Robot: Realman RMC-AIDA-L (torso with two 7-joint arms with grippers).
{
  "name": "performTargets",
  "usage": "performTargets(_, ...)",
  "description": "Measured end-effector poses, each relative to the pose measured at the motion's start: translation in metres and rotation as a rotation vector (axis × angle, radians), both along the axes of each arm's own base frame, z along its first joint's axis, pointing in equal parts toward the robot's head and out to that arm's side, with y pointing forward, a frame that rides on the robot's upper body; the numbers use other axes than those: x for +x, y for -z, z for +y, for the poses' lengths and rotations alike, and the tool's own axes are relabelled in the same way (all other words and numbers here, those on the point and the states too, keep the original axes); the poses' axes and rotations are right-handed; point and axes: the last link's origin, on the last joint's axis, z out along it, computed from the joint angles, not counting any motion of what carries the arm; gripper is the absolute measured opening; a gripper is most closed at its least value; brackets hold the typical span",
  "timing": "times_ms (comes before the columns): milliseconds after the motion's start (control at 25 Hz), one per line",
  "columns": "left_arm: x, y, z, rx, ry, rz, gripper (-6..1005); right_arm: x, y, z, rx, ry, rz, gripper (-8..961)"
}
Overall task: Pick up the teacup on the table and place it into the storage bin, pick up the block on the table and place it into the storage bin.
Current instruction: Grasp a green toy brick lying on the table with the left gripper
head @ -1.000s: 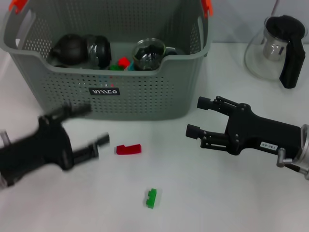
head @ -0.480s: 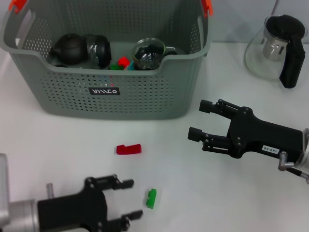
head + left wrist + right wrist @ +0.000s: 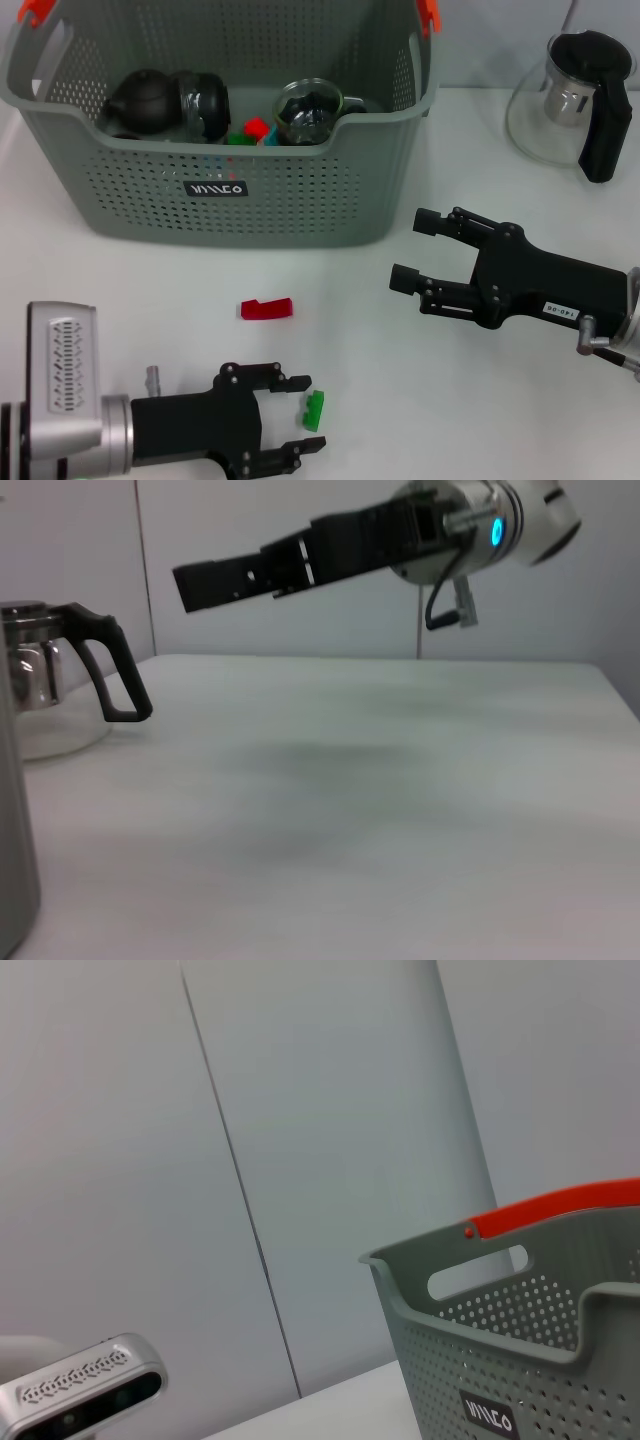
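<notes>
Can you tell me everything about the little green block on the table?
The green block is a small, bright green plastic-looking piece with a notched, stepped outline, lying flat on the white table. It sits nearer the robot than the red block and well clear of the storage bin. The left gripper is open around it, one finger on each side; whether they touch it cannot be told.

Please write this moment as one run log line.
left tool: open around green block | right tool: open, idle | red block: on table
</notes>
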Motion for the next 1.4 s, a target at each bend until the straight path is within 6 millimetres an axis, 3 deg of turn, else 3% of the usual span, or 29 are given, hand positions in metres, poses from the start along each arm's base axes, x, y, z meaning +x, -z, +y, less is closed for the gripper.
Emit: performTargets(1400,-0.011,-0.007,0.022,0.117,-0.002,0.098,605,0.003,-0.001,-0.002,0.004,0.007,-0.003,910)
